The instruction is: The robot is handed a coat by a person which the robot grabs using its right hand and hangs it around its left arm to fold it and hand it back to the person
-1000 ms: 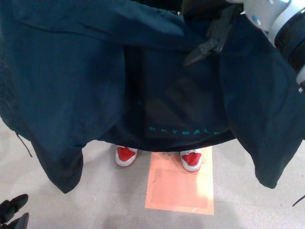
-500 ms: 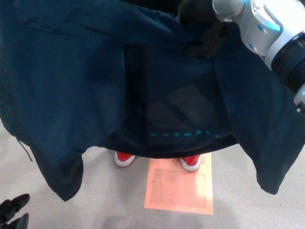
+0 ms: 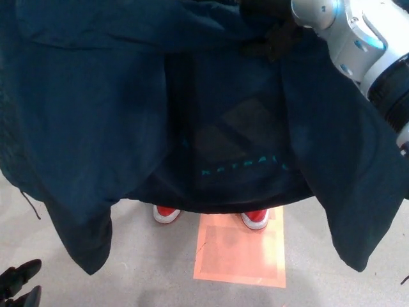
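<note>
hanging open, the coat (image 3: 96,115) shows faint teal lettering (image 3: 243,167), not readable.

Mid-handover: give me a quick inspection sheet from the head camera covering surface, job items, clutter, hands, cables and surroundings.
Surface: grey floor with an orange rectangle marked on it.
Job's things: dark navy coat hangs open across most of the view, with teal lettering on its lining.
Clutter: nothing seen.
Hands: right hand is open at the coat's upper edge. Left hand shows only partly at the bottom-left corner, clear of the coat, state unclear.
Cables: nothing seen; only a thin drawstring hangs from the coat.
Surroundings: a person's red-and-white shoes show below the coat's hem, at the rectangle's far edge.
</note>
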